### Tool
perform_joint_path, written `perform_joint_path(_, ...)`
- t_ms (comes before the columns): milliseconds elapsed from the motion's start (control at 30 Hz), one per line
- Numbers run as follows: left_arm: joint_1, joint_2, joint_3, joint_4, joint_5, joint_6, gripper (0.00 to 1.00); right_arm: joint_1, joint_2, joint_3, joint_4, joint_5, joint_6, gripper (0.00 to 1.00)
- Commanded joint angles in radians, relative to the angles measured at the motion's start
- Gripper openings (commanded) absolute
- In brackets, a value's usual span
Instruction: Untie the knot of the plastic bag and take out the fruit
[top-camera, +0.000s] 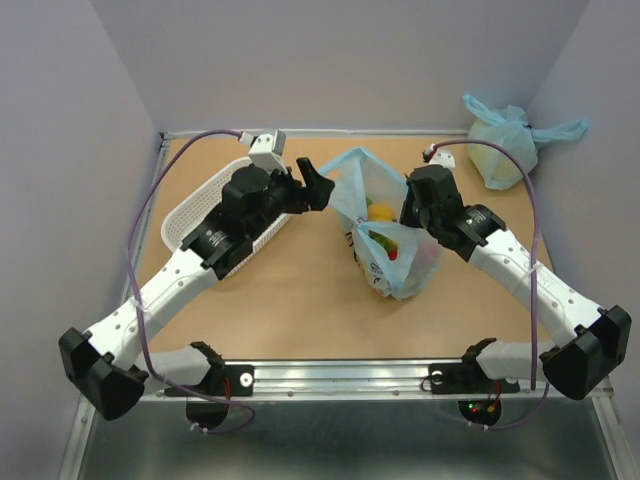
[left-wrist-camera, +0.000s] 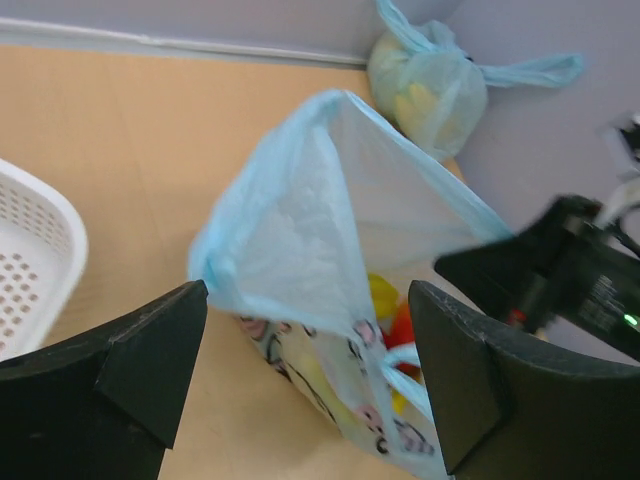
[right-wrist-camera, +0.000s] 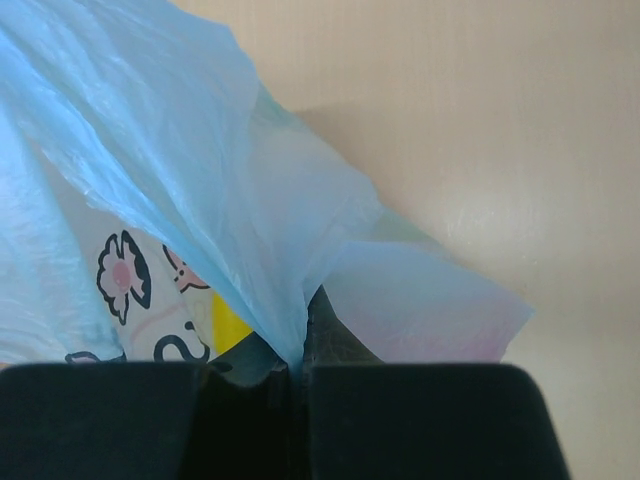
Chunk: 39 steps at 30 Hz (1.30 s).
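Observation:
The plastic bag (top-camera: 392, 235), light blue with cartoon print, stands open mid-table; no knot shows on it. Inside I see the fruit: a yellow piece (top-camera: 380, 211), a green piece (top-camera: 381, 238) and a red piece (top-camera: 393, 253). My left gripper (top-camera: 318, 184) is open and empty just left of the bag's raised edge; in the left wrist view (left-wrist-camera: 310, 370) the bag (left-wrist-camera: 300, 230) stands between and beyond its fingers, with yellow and red fruit (left-wrist-camera: 400, 325) showing. My right gripper (top-camera: 412, 208) is shut on the bag's right edge; the right wrist view shows the film (right-wrist-camera: 230, 230) pinched at the jaws (right-wrist-camera: 298, 368).
A white perforated basket (top-camera: 200, 215) lies at the left under my left arm. A plain light blue tied bag (top-camera: 505, 145) with something yellow inside sits at the back right corner, also in the left wrist view (left-wrist-camera: 430, 85). Walls enclose the table on three sides.

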Motion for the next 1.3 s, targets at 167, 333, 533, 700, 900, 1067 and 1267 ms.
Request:
perform_joint_path(167,-0.158,-0.022,-0.1,0.015,-0.092,-0.212,0.93,0.003,-0.045,-0.09,0.141,-0.085,0.022,0.0)
perform_joint_path(333,-0.198,0.07,-0.078,0.066,-0.152,-0.226,0.94,0.005,-0.054,-0.109,0.16,-0.095,0.015,0.01)
perform_joint_path(533,-0.208,0.174,-0.008,0.115,-0.116,-0.243,0.94,0.014,-0.061,-0.127,0.183,-0.111,0.009,0.0)
perform_joint_path(700,-0.248,0.2,0.002,0.14,-0.112,-0.25,0.94,0.016,-0.069,-0.133,0.187,-0.106,-0.001,0.0)
perform_joint_path(900,-0.267,0.286,-0.026,0.138,-0.171,-0.236,0.93,0.02,-0.068,-0.123,0.195,-0.12,-0.013,0.0)
perform_joint_path(1067,-0.262,0.331,-0.157,0.143,-0.297,-0.246,0.72,0.02,-0.083,-0.132,0.196,-0.06,-0.048,0.01)
perform_joint_path(1267,-0.202,0.309,-0.348,0.147,-0.302,-0.292,0.2,-0.021,-0.121,-0.196,0.195,0.113,-0.094,0.01)
